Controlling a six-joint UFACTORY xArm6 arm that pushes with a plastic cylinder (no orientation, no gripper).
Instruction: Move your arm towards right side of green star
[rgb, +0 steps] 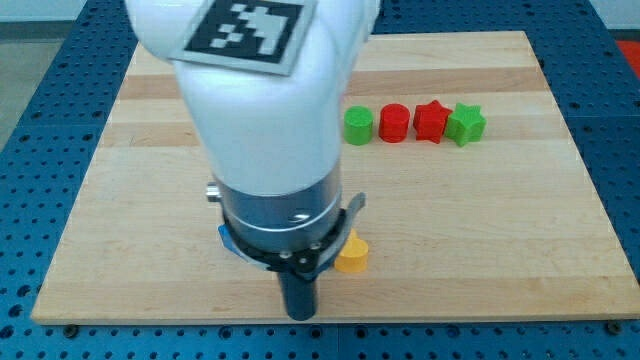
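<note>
In the camera view, our tip (300, 314) rests near the board's (500, 250) bottom edge, beside a yellow block (352, 256). We carry no gripper. The green star (466, 124) sits far upper right, touching a red star (431, 121).

Pale smooth wooden board (480, 230) — matt plastic-looking green star (466, 124), glossy white arm housing (262, 110)

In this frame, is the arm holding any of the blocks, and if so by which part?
Nothing is held. My tip is a bare rod near the view's bottom, beside the yellow block, far from the green star.
</note>
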